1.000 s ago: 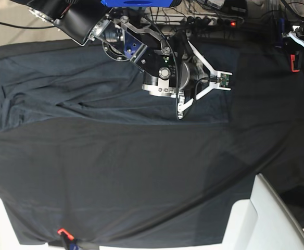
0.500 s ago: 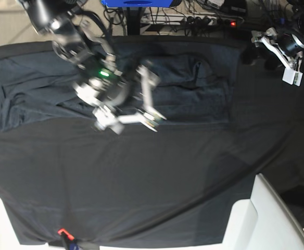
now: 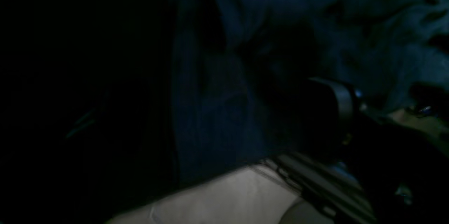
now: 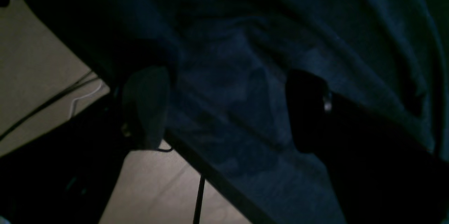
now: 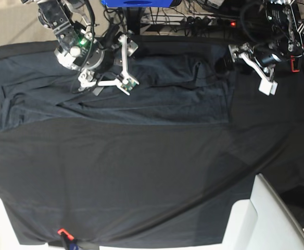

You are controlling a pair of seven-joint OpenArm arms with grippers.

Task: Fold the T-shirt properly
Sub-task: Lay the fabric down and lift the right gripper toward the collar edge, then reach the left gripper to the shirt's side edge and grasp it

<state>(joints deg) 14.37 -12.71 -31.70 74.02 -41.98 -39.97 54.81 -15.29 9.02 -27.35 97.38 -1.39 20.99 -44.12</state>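
Shirt (image 5: 115,101) lay flat across the far half of the black cloth (image 5: 141,182), sleeve bunched at base-view left, so the fold wasn't done. My right gripper (image 5: 122,65) hung spread over the shirt's mid top, empty. Left gripper (image 5: 251,70) spread too, off the shirt's edge, prob. lining up a hem grab.

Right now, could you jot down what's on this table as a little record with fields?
garment: T-shirt, dark slate-grey, lying flat across the far half of the table
sleeve: stretched out toward the base view's left edge
under it: black tablecloth
right gripper: over the shirt's upper middle, jaws open, nothing held
left gripper: by the shirt's far corner, jaws open, nothing held
fold: not finished
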